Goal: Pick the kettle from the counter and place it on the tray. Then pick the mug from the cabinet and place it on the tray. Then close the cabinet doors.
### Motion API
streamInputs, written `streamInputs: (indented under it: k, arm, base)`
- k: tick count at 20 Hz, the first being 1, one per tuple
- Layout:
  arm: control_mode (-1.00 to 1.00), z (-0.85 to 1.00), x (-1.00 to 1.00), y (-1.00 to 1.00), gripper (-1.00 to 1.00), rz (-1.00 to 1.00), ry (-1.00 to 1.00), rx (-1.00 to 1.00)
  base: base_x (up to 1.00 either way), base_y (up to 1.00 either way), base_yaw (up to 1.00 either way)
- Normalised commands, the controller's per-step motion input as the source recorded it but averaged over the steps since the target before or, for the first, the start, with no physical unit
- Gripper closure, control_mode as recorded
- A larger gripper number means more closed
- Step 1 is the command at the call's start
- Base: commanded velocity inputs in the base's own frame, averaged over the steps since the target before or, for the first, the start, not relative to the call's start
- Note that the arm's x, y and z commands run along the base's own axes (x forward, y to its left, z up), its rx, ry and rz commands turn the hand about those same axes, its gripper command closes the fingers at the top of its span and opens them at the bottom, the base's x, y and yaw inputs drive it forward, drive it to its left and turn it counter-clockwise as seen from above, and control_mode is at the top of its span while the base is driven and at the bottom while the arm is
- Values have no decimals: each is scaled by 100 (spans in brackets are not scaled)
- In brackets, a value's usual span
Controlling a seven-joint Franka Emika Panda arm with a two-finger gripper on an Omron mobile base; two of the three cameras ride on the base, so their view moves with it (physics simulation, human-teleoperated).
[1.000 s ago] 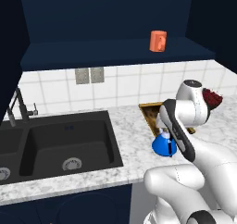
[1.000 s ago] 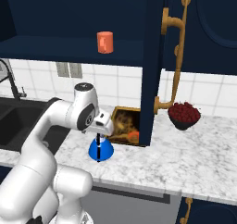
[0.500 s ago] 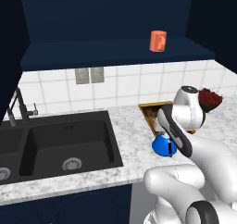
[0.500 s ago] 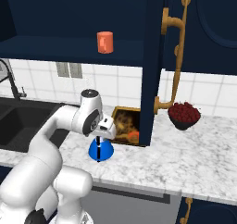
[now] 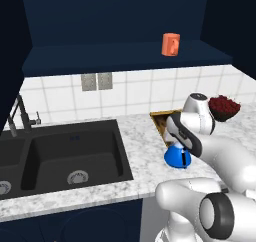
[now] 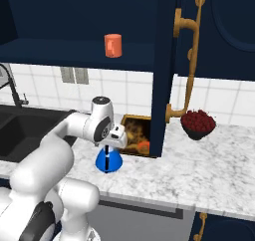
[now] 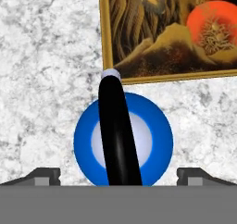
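Lower now, gripper (image 7: 118, 174) jaws apart straddle the kettle (image 7: 123, 140); centre on its handle (image 7: 118, 130) before closing.

Both base views looked forward and down from behind the arm, sharing the kettle (image 5: 177, 156) at centre; the hand view stared straight down, close above it.

White square tiling (image 5: 140, 91) lining the back wall under the dark upper units, broken by a grey double outlet plate (image 5: 96, 81). Black double sink (image 5: 60, 153) sitting sunk in at left, with a dark faucet (image 5: 20, 117) standing at its back edge, between the basins. Dark bowl of red fruit (image 6: 198, 124) resting at right, near the wall. Even, soft lighting throughout.
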Motion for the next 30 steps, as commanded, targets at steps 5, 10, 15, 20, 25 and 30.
streamInputs:
  k: [5, 10, 15, 20, 25, 30]
  arm:
    - [-100, -16, 1, 0, 100, 0, 1, 0]
    - [-100, -8, -17, 0, 100, 0, -3, 0]
    - [-100, 1, -49, 0, 100, 0, -17, 0]
    - [-100, 24, -16, -1, 100, -1, -22, 0]
    - [-100, 29, 35, -5, 100, 0, -9, 0]
    - [-100, 15, 51, -13, 100, 0, 0, 0]
  base:
    - [0, 0, 0]
    - [0, 0, 0]
    - [0, 0, 0]
    - [0, 0, 0]
    - [0, 0, 0]
    - [0, 0, 0]
